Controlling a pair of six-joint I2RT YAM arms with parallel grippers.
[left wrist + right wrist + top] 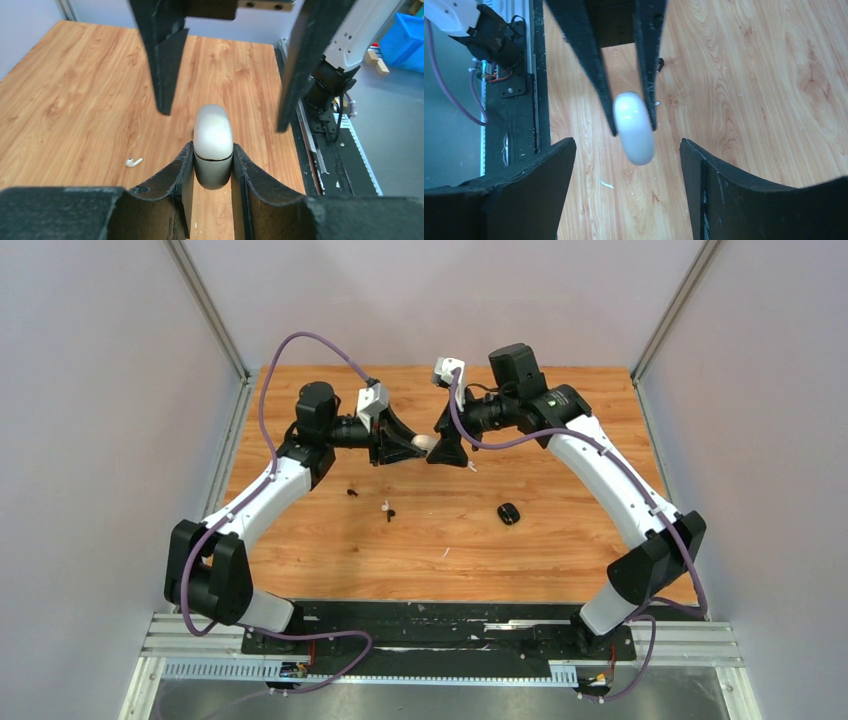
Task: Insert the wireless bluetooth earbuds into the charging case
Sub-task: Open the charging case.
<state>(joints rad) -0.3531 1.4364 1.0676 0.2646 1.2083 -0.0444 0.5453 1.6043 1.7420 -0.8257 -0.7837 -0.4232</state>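
"What is sitting closest to us?"

"The left arm (250,510) and the right arm (610,475) are reaching out over the wooden table (560,560)."

"What is the left gripper (400,447) doing?"

"It is squeezing a white case (213,145) between its fingers and holding it up in the air. Its jaws are only a little bit apart."

"And the right gripper (447,448)?"

"It is facing the case with its jaws wide apart, one finger on each side. It is not touching the case and it is holding nothing."

"Where are the earbuds lying?"

"A black case (509,512) is sitting on the table. A white earbud (133,161) and a black earbud (352,491) are lying loose on the wood."
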